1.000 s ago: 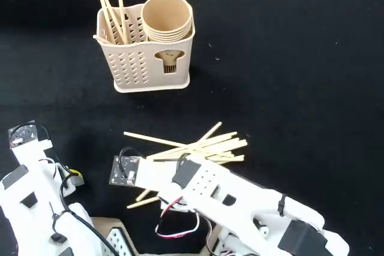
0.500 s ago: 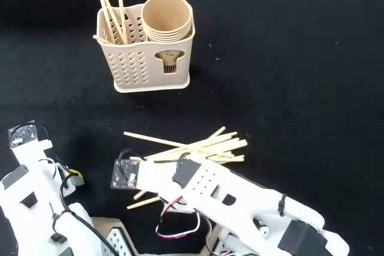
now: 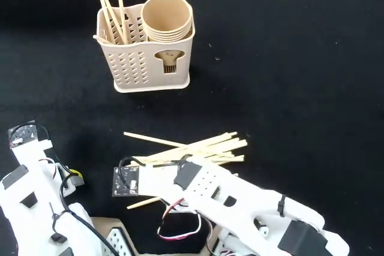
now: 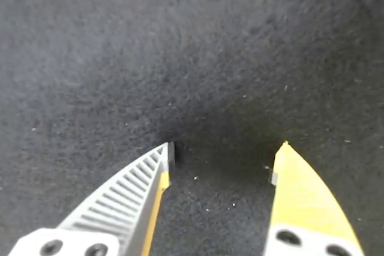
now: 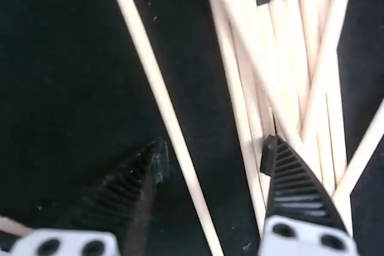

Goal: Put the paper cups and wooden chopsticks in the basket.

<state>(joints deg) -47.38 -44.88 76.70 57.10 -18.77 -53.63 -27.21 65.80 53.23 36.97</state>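
Note:
A beige perforated basket [image 3: 146, 64] stands at the back left of the black table, holding stacked paper cups [image 3: 167, 16] and a few wooden chopsticks [image 3: 113, 15]. A loose pile of wooden chopsticks [image 3: 198, 148] lies near the front centre. My right arm [image 3: 204, 190] lies over the pile's near end. In the right wrist view my right gripper [image 5: 213, 154] is open, with one chopstick [image 5: 159, 100] running between its fingers and the bundle [image 5: 288, 76] under one fingertip [image 5: 273, 151]. My left gripper [image 4: 225, 154] is open over bare black cloth, and its arm [image 3: 30, 190] sits at the front left.
A stray chopstick [image 3: 143, 202] lies partly under the right arm. The black cloth covers the whole table, with open room on the right side and between the basket and the pile.
The right arm has shifted slightly toward the front, and the chopstick pile has been nudged: the stick that stuck out at the pile's top now lies flatter with the rest.

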